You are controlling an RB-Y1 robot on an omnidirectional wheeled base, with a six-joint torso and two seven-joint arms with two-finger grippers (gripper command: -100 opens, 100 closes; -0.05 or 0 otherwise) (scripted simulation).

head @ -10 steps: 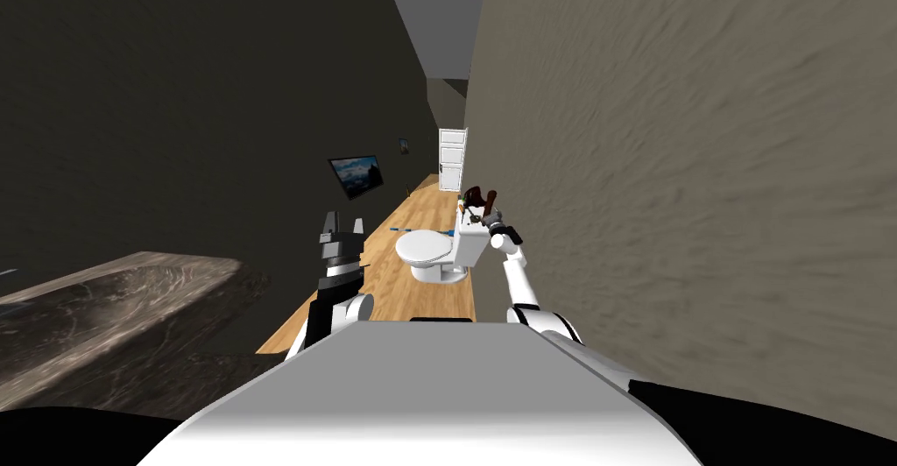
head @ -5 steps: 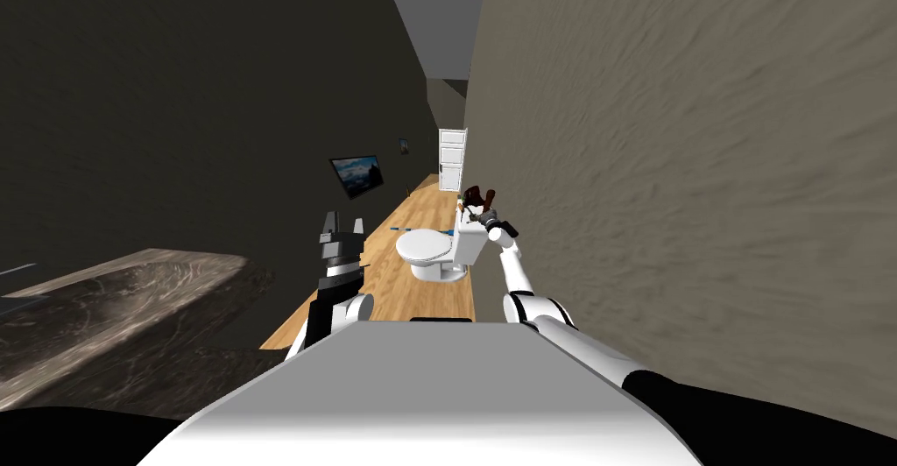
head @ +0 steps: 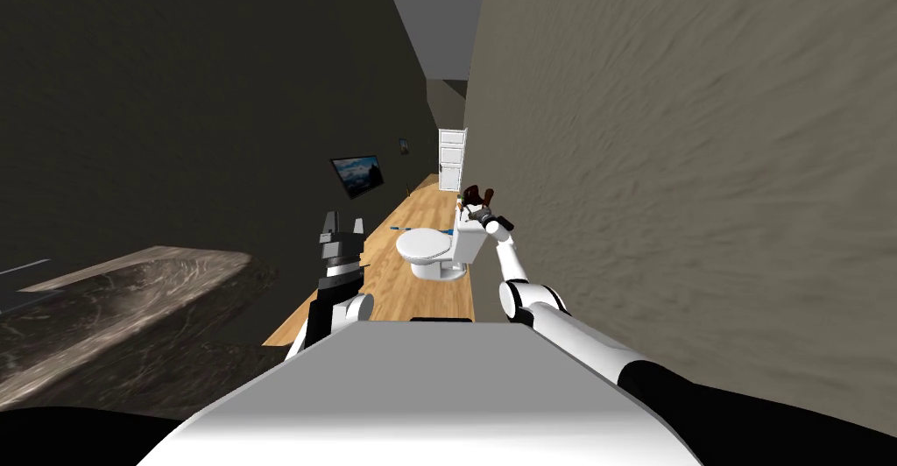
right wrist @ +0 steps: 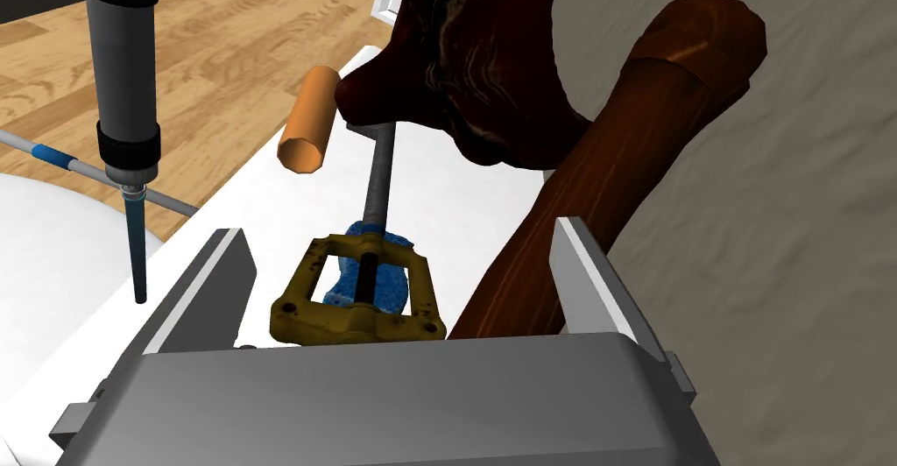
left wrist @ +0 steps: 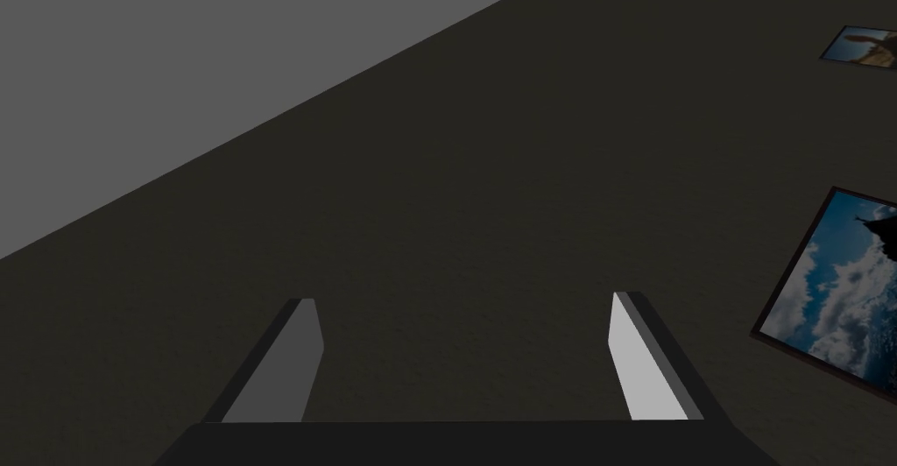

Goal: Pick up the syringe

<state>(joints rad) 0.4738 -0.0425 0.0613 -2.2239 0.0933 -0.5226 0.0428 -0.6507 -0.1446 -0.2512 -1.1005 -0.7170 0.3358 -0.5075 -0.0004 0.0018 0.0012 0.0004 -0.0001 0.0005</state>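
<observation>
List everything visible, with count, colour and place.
syringe: 1, grey, upright on the tank, just outside the right gripper
frame: 1, yellow, on the tank, within the gripper
pad: 1, blue, seen through the frame
rod: 1, dark grey, through the frame
cylinder: 1, orange, beyond the frame
lump: 1, dark red, right of the cylinder
handle: 1, brown, beside the frame
tank: 1, white, on the toilet
toilet: 1, white, on the floor
pole: 1, grey and blue, on the floor
pictures: 2, one sky-blue, left wall
door: 1, white, far end
slab: 1, dark, my left
left gripper: 1, grey, open, raised
right gripper: 1, grey, open, over the tank
</observation>
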